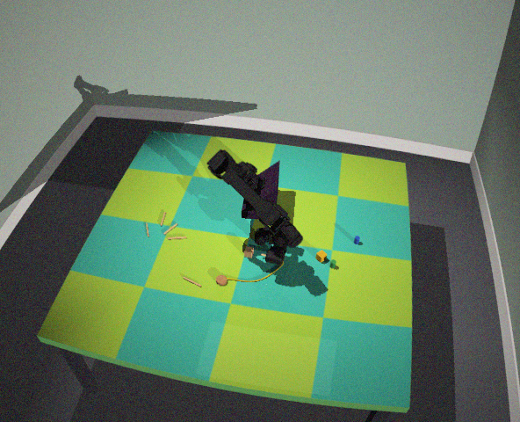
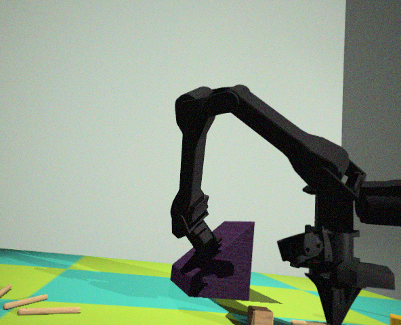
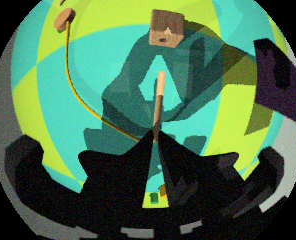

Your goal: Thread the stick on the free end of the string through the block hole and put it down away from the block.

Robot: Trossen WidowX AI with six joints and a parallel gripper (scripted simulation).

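The wooden block [image 1: 249, 251] [image 2: 263, 319] [image 3: 160, 22] stands on the table, with a hole low in its side facing the stick in the wrist view. My gripper [image 1: 275, 259] [image 3: 155, 133] is shut on the stick [image 1: 263, 255] [image 2: 304, 322] [image 3: 160, 92] near its string end. The stick's free end points toward the block, with a gap between them. The string [image 1: 256, 280] [image 3: 69, 75] curves slackly from the fingertips to the round button [image 1: 221, 280] [image 3: 64, 20]. How high the stick is above the table is hard to tell.
A purple wedge [image 1: 271, 181] [image 2: 240, 252] [image 3: 290, 100] stands behind the block. An orange piece [image 1: 321, 256], a green piece [image 1: 334, 263] and a blue piece [image 1: 357, 239] lie right of the gripper in the top view. Several loose sticks lie left, one [image 1: 191, 281] near the button.
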